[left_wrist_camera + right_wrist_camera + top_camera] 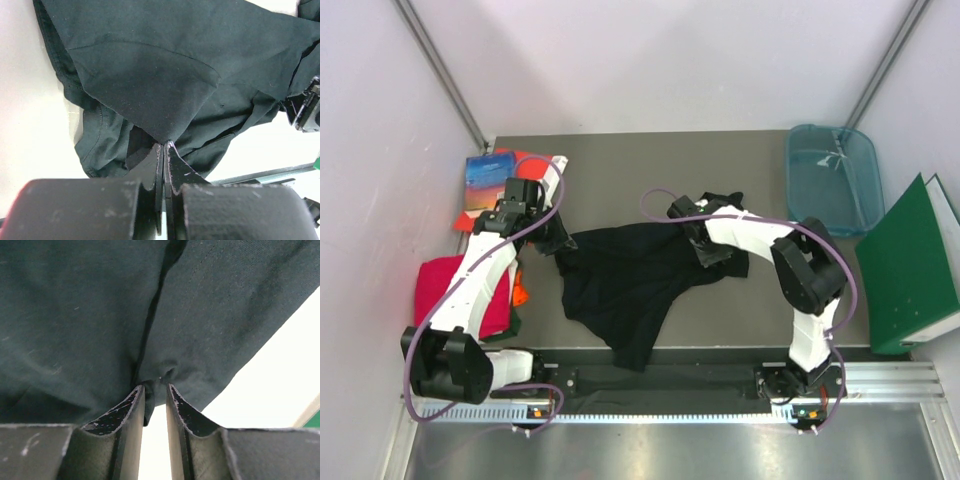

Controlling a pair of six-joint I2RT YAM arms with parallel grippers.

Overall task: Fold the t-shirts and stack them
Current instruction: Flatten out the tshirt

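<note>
Up close, left tool (164, 146) pinches black t-shirt, right tool (155, 386) is closing on it (625, 278); only overhead shows crimson t-shirt (436, 287).

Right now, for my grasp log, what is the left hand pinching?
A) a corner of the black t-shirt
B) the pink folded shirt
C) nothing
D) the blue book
A: the left wrist view shows the left hand closed on a point of the black t-shirt.

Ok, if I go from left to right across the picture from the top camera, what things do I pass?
Folded crimson-pink cloth shirt → big black cloth t-shirt, crumpled in the middle → see-through blue plastic tub → green binder.
</note>
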